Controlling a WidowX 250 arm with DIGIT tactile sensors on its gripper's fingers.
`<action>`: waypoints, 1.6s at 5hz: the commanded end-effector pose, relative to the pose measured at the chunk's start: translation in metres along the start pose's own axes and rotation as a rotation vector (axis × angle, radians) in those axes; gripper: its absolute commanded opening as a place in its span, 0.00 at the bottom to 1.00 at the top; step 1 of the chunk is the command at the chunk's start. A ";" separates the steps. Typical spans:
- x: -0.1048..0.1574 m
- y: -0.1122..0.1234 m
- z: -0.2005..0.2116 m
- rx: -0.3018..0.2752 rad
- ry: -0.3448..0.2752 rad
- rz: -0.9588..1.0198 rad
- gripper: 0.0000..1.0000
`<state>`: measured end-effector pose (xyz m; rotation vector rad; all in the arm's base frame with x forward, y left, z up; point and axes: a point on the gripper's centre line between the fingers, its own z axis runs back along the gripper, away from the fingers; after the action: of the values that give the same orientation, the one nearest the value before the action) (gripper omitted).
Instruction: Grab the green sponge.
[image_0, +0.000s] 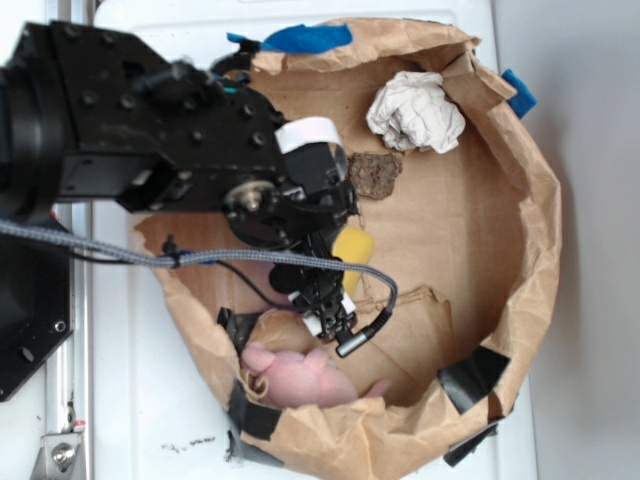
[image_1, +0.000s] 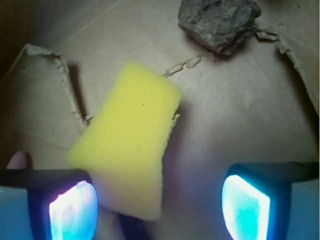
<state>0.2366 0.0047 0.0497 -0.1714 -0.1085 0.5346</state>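
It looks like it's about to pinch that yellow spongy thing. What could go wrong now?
The sponge sits off to one side between the open gripper fingers, so closing might only clip its edge and let it slip. The pink soft toy lies close by and could get caught too. The loose cable might snag on the torn paper.

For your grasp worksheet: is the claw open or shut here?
Open. In the wrist view the claw has its two pads wide apart, with the sponge between them, ungripped.
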 end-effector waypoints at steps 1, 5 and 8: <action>0.015 -0.006 0.001 -0.017 -0.027 0.019 1.00; 0.013 -0.025 0.065 -0.150 -0.073 0.038 1.00; 0.016 -0.030 0.035 -0.096 -0.031 0.059 1.00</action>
<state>0.2540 -0.0104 0.0776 -0.2503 -0.1175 0.5981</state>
